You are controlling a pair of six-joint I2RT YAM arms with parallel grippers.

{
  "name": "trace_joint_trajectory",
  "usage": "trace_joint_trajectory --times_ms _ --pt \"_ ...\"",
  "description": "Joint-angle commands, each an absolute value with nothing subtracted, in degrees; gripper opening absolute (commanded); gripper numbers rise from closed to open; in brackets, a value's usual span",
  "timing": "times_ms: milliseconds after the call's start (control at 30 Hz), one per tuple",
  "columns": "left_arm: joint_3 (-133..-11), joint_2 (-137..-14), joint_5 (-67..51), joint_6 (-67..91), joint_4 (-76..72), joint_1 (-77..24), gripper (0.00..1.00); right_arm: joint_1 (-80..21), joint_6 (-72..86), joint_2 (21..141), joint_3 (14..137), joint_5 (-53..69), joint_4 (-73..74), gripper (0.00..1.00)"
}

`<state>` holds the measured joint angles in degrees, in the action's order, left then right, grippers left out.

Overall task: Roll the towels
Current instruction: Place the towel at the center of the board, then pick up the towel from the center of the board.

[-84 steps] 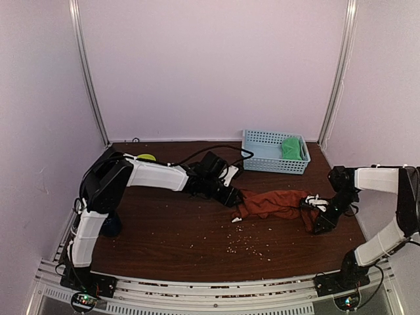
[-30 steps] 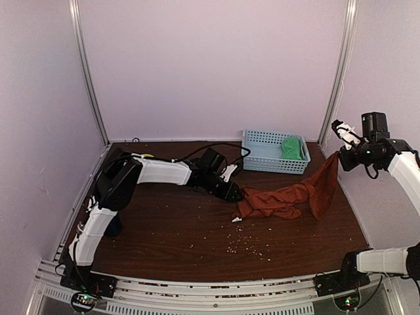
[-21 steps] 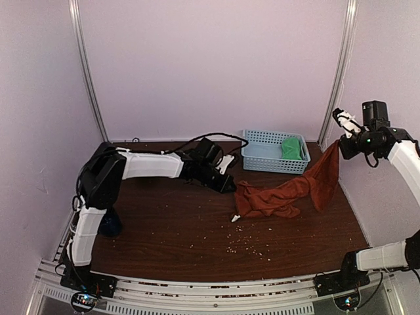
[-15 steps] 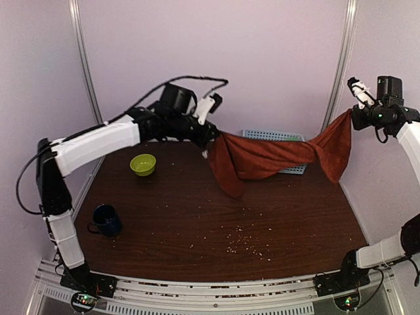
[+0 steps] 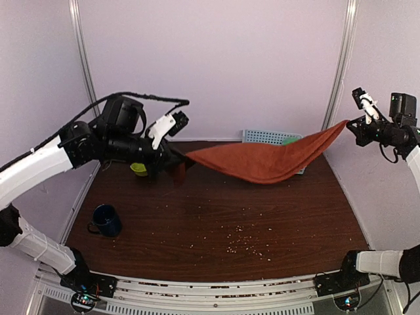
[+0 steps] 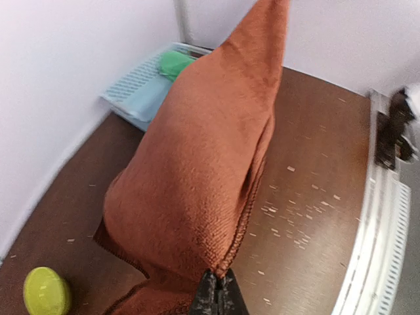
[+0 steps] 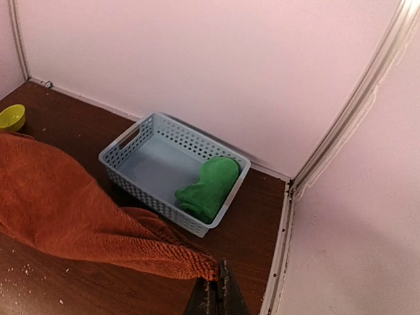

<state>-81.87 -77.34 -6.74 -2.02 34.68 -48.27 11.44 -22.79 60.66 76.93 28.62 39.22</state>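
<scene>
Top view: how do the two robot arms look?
The left arm and right arm have white links and black joints. A thin black cable loops along the left arm. The left end effector and right end effector are black with white parts.

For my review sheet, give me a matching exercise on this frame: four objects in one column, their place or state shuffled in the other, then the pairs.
1. rust towel
2. green towel
3. bowl
4. mug

A. dark blue, standing on the table
B. held in the air, stretched between the left claw and the right claw
C. yellow-green, on the table
D. lying in the light-blue basket

Pairs: 1-B, 2-D, 3-C, 4-A.
</scene>
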Motion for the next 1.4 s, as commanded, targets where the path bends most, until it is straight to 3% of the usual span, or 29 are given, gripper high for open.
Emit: trace_joint_trajectory --times_ms 0,67,167,267,367,500,667,967,1033,1200,1333,1367 --pt "-69.8 -71.0 -27.5 2.7 35.3 -52.1 0.0 11.4 -32.5 57.2 68.4 34.8 47.8 0.0" --pt "-63.9 -71.4 -30.8 5.1 35.2 -55.0 0.04 11.3 -40.1 58.0 64.7 32.1 54.7 0.0" --pt "-59.6 -72.4 -31.0 6.8 35.4 -56.3 0.34 11.3 -47.2 60.6 59.9 25.9 58.5 0.0" --pt "-59.9 -73.8 -22.7 6.5 35.2 -56.0 0.54 11.3 -48.1 63.7 56.4 21.1 56.7 0.0" --pt "-60.5 -78.6 -15.1 10.7 32.0 -49.8 0.61 11.4 -46.8 67.8 56.8 22.1 55.7 0.0" --pt "-62.1 -90.2 -14.7 15.5 29.4 -39.3 0.48 11.3 -44.7 74.2 58.9 27.3 56.6 0.0" --pt "-65.4 -100.1 -11.4 13.5 25.4 -36.7 0.54 10.7 -41.9 78.8 59.9 29.4 54.5 0.0" --pt "-67.0 -106.9 -19.1 9.6 19.2 -36.5 0.5 9.9 -40.7 80.9 60.7 30.3 52.9 0.0" --pt "-67.9 -108.6 -19.8 9.5 18.9 -36.6 0.45 9.8 -40.6 81.3 60.6 30.4 52.1 0.0" --pt "-69.9 -110.3 -19.9 9.3 20.0 -36.5 0.2 9.8 -39.6 81.9 61.1 30.8 50.8 0.0" --pt "-70.0 -108.5 -20.1 8.1 22.2 -36.5 0.15 9.8 -39.7 82.2 62.5 31.1 51.5 0.0" --pt "-69.8 -108.1 -20.3 7.7 22.6 -36.5 0.08 9.8 -39.8 82.2 62.6 31.0 51.6 0.0"
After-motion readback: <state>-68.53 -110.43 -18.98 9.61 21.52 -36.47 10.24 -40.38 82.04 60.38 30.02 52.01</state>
